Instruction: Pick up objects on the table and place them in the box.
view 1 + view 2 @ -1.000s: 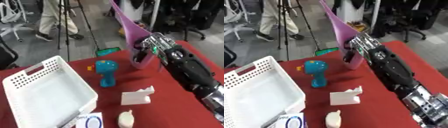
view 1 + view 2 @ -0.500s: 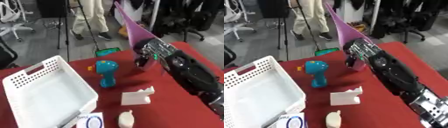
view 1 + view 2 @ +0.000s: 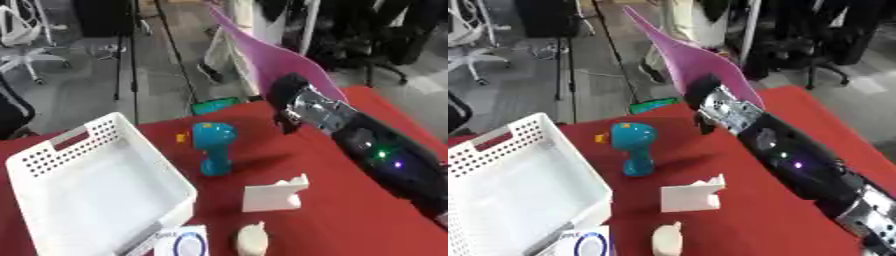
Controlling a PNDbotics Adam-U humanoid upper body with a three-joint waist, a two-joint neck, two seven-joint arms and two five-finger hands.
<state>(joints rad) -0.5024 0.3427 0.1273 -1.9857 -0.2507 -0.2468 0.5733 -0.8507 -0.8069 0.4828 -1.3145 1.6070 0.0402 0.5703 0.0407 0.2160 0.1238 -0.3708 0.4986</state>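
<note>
The word OPPLE can be read on a small white box. The right hand [image 3: 295, 102] is raised over the far right of the red-covered desk [image 3: 341, 210], its fingers curled round a large, thin pink sheet [image 3: 682, 57] that rises to the far left. Left of it stands a teal plastic toy [image 3: 213, 146]; nearer lie a white block [image 3: 274, 195], a cream lump [image 3: 252, 239], the blue-ringed white box [image 3: 187, 244] and, leftmost, the white perforated plastic box [image 3: 87, 190].

White box [image 3: 105, 200], blue toy [image 3: 213, 147], red table [image 3: 350, 220]
</note>
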